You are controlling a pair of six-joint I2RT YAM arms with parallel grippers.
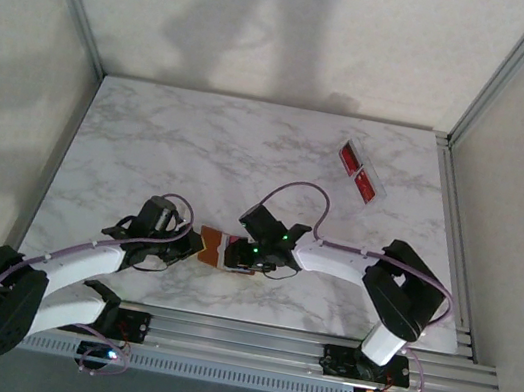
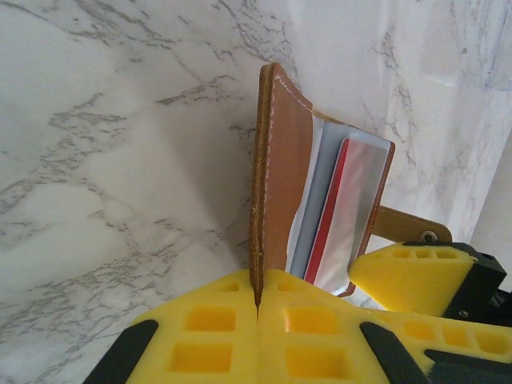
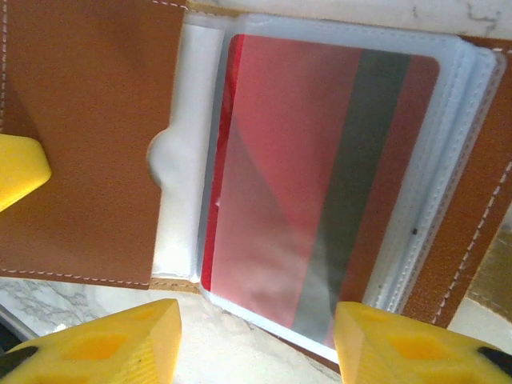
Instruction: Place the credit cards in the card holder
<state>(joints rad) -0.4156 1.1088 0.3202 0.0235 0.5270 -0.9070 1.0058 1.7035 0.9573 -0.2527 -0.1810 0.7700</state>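
**Watch the thin hold on the flap and the pinch on the sleeve**

Your left jaws are clamped together on the edge of the wallet's leather flap, and that narrow bite is all that holds it open. The wallet sits between your two sets of jaws, low over the worktop.

Your right jaws stand apart just in front of the open pockets. The near edge of the red card and its clear sleeve lie in the gap between them. The card looks well inside the sleeve, but you cannot tell from here whether it is pushed fully home.

- If the right jaws close here, they will likely pinch sleeve and card together. Backing away could then drag the card out again.
- Push the card deeper and the force runs straight into the left jaws' grip. The leather could pivot or slip free, and the wallet could fold shut.
- A push that is off-line could buckle the soft sleeve or bow the card.
- The snap tab hangs just beside the right jaws and could snag on them.
- The two sets of jaws are close, so a sideways correction risks a knock.

More red cards wait in the tray, well beyond the right jaws.
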